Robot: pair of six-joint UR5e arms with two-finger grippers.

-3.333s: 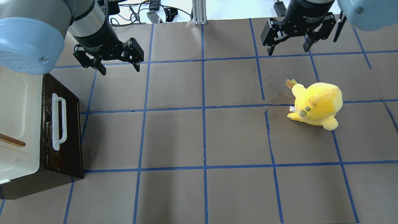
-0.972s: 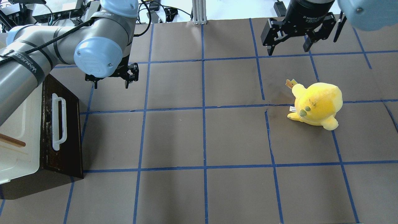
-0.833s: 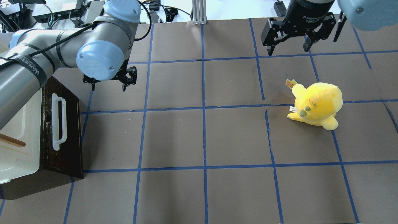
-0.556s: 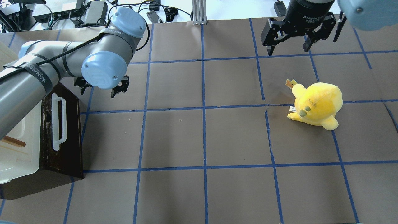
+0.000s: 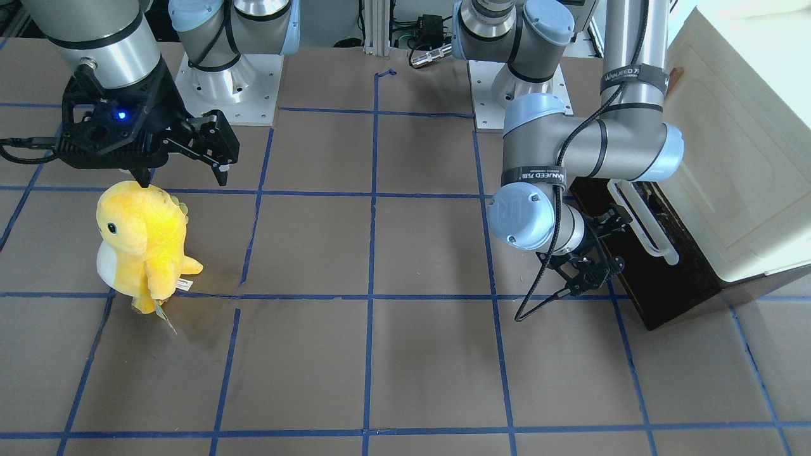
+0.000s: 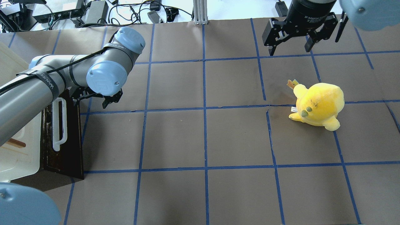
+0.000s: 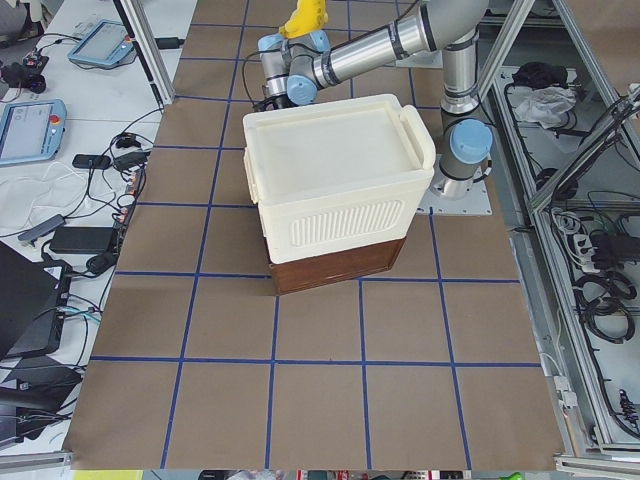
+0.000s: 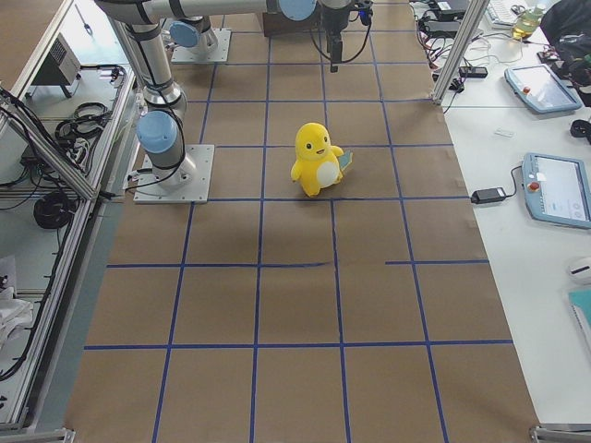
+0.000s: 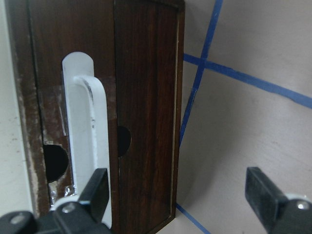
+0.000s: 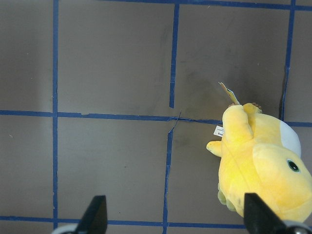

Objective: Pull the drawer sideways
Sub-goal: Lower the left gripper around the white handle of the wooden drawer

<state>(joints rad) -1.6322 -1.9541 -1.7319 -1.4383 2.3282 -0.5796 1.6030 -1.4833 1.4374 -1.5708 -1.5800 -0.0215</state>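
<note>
The dark brown drawer (image 6: 70, 137) sits shut under the cream cabinet at the table's left, with its white bar handle (image 6: 58, 125) facing the table's middle. It also shows in the front-facing view (image 5: 659, 288) and in the left wrist view (image 9: 144, 107), where the handle (image 9: 85, 131) is close. My left gripper (image 6: 93, 99) is open and empty, low beside the far end of the drawer front. In the left wrist view (image 9: 178, 190) one finger is in front of the handle's end and the other is over the table. My right gripper (image 6: 289, 47) is open and empty, high above the table's far right.
A cream cabinet (image 6: 15, 147) with a small brown wooden handle (image 6: 14, 143) stands over the drawer. A yellow plush toy (image 6: 317, 104) stands on the right half, below the right gripper (image 5: 184, 174). Brown matting with blue tape lines (image 6: 204, 107) covers the table.
My left arm has swung down and towards the drawer, bringing its open gripper from the far table to the far end of the drawer front. The right arm, drawer and plush have not moved.
</note>
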